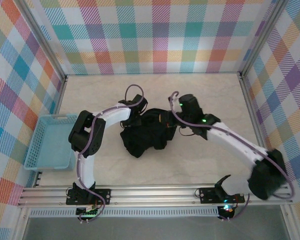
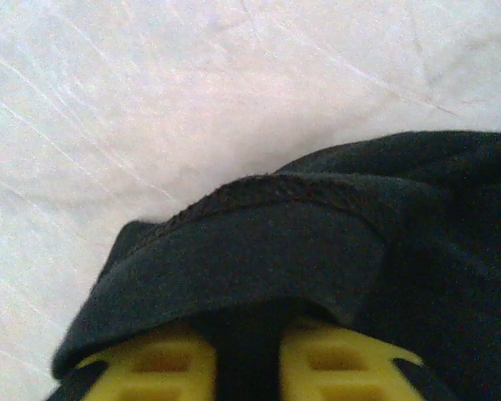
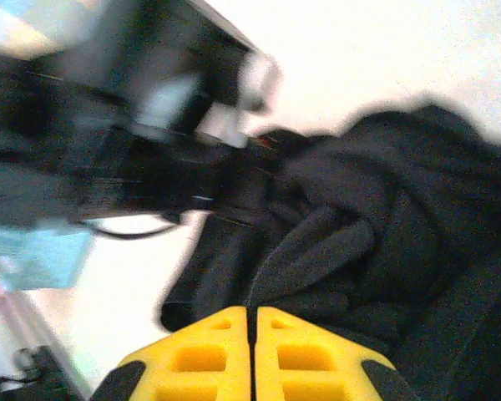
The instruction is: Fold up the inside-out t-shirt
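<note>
Left wrist view: left jaws pinch the t-shirt (image 2: 259, 276).

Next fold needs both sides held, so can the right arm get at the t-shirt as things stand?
Likely yes: the right gripper, shut, sits right at the t-shirt heap, with nothing between them.

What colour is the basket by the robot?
Light blue; the basket shows best in the top external view.
</note>
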